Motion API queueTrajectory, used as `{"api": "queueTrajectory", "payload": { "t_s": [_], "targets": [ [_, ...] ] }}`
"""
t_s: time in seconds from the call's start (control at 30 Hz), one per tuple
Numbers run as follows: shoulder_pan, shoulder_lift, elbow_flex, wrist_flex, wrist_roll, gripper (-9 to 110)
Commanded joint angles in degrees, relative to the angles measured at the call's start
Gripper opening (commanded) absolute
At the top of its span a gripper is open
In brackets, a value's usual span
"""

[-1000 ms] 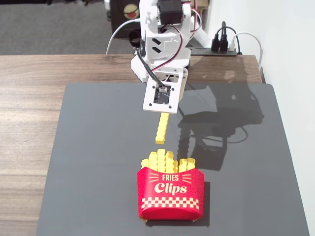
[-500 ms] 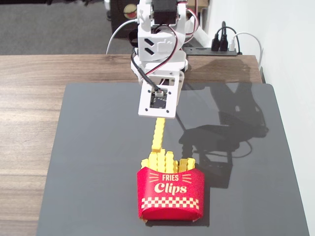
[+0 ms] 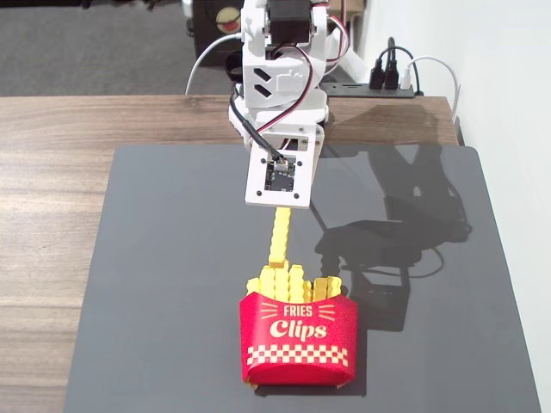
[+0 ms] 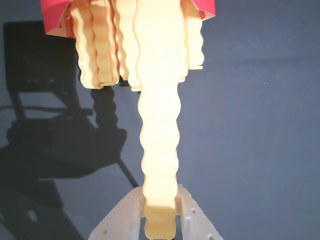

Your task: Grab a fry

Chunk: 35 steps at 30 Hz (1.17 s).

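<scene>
A red "FRIES Clips" carton (image 3: pixel 298 339) lies flat on the dark mat with several yellow crinkle-cut fries in it. One fry (image 3: pixel 280 234) is held in the air, out of the carton, its upper end hidden behind my white gripper (image 3: pixel 279 205). In the wrist view the same fry (image 4: pixel 159 125) runs from above the carton (image 4: pixel 52 17) at the top down between my two white fingers (image 4: pixel 120 215). My gripper (image 4: pixel 160 212) is shut on the fry's end. The other fries (image 4: pixel 100 47) stay bunched in the carton.
The dark grey mat (image 3: pixel 172 284) covers most of the wooden table (image 3: pixel 52 206). A power strip with plugs (image 3: pixel 392 79) lies at the back right by the white wall. My arm's shadow falls on the mat right of the carton.
</scene>
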<state>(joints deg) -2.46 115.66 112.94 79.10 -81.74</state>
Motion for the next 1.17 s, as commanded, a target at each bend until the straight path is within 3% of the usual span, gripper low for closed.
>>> {"api": "queueTrajectory", "payload": {
  "t_s": [0.0,1.13],
  "targets": [
    [-0.3,0.3,-2.3,-0.3,-0.4,1],
    [-0.2,1.4,-1.4,0.3,-0.6,1]
  ]
}}
